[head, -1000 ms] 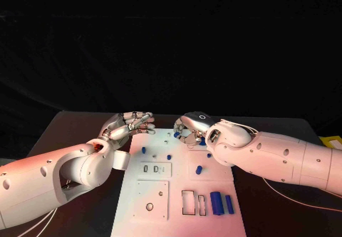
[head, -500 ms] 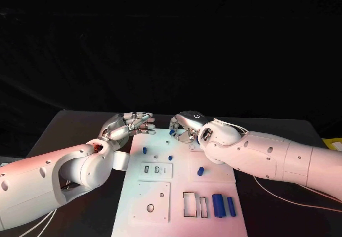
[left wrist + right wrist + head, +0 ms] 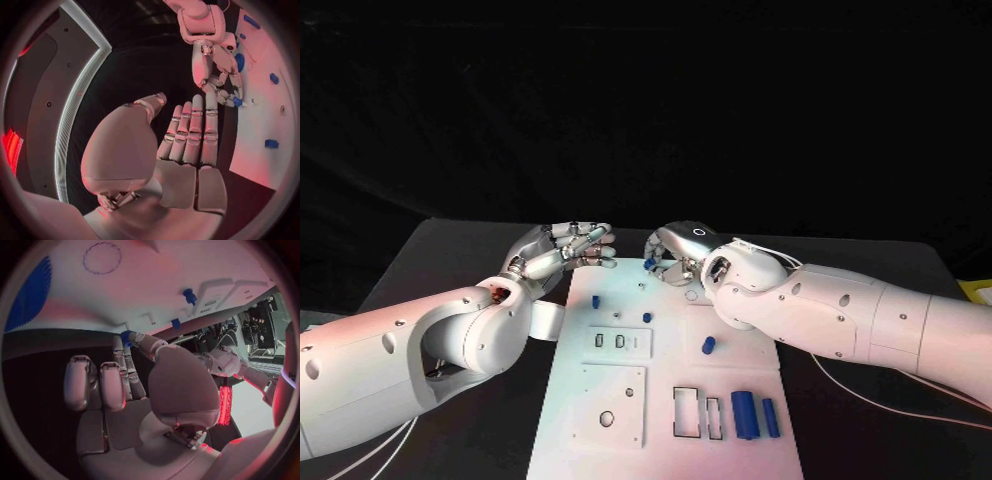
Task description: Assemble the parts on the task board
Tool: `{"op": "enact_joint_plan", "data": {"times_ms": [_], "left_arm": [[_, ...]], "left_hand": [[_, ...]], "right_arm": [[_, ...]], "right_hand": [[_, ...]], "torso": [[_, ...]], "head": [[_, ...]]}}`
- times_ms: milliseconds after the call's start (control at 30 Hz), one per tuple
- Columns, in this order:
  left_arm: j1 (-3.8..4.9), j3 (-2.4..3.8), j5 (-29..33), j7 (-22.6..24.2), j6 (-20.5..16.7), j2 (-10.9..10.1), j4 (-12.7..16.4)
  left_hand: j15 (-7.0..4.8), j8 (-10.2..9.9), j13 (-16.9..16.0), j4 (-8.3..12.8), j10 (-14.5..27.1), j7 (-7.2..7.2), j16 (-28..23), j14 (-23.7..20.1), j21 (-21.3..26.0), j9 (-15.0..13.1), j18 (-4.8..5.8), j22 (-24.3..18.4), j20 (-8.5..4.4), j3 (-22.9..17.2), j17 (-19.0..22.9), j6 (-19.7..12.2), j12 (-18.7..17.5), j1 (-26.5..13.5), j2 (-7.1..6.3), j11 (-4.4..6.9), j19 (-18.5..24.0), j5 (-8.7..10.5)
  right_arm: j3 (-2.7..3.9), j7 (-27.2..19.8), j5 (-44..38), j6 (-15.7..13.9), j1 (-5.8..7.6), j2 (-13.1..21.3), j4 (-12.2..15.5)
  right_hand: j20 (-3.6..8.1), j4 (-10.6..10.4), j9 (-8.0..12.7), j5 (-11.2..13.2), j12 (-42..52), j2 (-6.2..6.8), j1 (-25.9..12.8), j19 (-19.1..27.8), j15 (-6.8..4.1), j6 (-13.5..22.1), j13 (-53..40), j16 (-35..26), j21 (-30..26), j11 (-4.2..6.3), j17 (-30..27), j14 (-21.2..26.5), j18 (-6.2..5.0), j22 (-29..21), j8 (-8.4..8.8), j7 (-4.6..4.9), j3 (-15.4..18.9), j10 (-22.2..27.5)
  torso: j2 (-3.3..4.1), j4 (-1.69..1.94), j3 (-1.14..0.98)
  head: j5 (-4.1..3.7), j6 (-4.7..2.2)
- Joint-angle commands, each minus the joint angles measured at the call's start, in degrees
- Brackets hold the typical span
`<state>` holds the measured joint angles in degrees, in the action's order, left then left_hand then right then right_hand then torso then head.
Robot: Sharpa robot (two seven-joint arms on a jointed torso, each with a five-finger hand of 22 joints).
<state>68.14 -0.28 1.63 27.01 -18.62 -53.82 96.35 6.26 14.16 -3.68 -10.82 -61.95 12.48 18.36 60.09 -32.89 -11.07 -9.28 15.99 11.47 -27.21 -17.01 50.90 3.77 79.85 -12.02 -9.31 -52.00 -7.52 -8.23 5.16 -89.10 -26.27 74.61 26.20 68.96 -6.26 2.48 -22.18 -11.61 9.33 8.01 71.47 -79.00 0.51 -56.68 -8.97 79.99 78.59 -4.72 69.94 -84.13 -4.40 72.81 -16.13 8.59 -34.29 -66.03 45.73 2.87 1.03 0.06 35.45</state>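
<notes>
Two hands sit at the far end of the task board (image 3: 661,400) in my head view, just above the middle of the frame. My right hand (image 3: 678,258) comes in from the right and is down over the board's top edge, and it pinches a small blue part (image 3: 651,265) between its fingertips; the left wrist view shows the same blue piece (image 3: 237,102) caught at those fingertips, and the right wrist view shows it at the tip of the thumb (image 3: 127,337). My left hand (image 3: 560,252) hovers beside the board's upper left corner, off the white plate, with its fingers extended side by side, thumb apart, and nothing in them.

On the board I see more blue parts: a short peg (image 3: 596,301) near the upper left, another peg (image 3: 648,317) just right of it and lower, and a third one (image 3: 708,345) toward the middle right. Two long blue bars (image 3: 756,416) lie side by side at the lower right, just beside two rectangular slots (image 3: 694,413). A raised white plate with two small slots (image 3: 615,342) sits at centre left, and a second plate with a round hole (image 3: 607,404) lies below it.
</notes>
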Motion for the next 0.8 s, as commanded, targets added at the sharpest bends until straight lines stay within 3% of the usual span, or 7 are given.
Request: {"op": "enact_joint_plan", "data": {"times_ms": [33, 367, 800], "left_arm": [[0.21, 0.06, 0.13, 0.33, 0.96, 0.05, 0.15], [0.29, 0.06, 0.13, 0.29, 0.89, 0.00, -0.09], [0.33, 0.06, 0.13, 0.17, 0.92, 0.04, -0.20]], "left_hand": [[0.03, -0.18, -0.05, 0.46, 0.35, 0.00, -0.19, -0.34, -0.38, -0.07, -0.93, 0.08, 0.10, 0.02, -0.10, -0.57, -0.15, -0.30, 0.26, -0.01, 0.33, 0.21], [0.03, -0.18, -0.05, 0.46, 0.35, 0.00, -0.19, -0.34, -0.38, -0.07, -0.93, 0.08, 0.10, 0.02, -0.10, -0.57, -0.15, -0.30, 0.26, -0.01, 0.33, 0.21], [0.03, -0.18, -0.05, 0.46, 0.35, 0.00, -0.19, -0.34, -0.38, -0.07, -0.93, 0.08, 0.10, 0.02, -0.10, -0.57, -0.15, -0.30, 0.26, -0.01, 0.33, 0.21]], "right_arm": [[-0.19, 0.36, -0.22, 2.21, -0.37, -0.15, -0.18], [-0.20, 0.29, -0.11, 3.25, -0.48, 0.13, 0.45], [-0.20, 0.97, -0.09, 2.96, -0.62, 0.13, 0.48]], "right_hand": [[-0.16, -0.24, -0.13, 0.08, -0.34, -0.05, -0.68, -0.29, -0.08, 0.50, 0.10, 0.42, 0.35, -0.28, 0.04, -2.46, 0.47, 0.07, -0.26, 0.09, -0.24, 0.30], [-0.22, -0.46, -0.35, -0.33, -0.29, 0.13, -1.01, -0.34, -0.04, 0.61, 0.09, 0.55, 0.46, -0.29, 0.12, -2.46, 0.49, 0.27, -0.25, 0.10, -0.19, 0.17], [-0.26, -0.68, -0.53, -0.52, -0.33, 0.45, -1.38, -0.15, -0.01, 0.71, 0.11, 0.53, 0.31, -0.32, -0.08, -2.41, 0.43, 0.07, -0.22, 0.11, -0.05, 0.22]], "torso": [[-0.04, -0.04, -0.04], [-0.05, -0.08, -0.04], [0.02, -0.05, -0.01]], "head": [[0.12, 0.13], [0.26, 0.48], [0.35, 0.43]]}}
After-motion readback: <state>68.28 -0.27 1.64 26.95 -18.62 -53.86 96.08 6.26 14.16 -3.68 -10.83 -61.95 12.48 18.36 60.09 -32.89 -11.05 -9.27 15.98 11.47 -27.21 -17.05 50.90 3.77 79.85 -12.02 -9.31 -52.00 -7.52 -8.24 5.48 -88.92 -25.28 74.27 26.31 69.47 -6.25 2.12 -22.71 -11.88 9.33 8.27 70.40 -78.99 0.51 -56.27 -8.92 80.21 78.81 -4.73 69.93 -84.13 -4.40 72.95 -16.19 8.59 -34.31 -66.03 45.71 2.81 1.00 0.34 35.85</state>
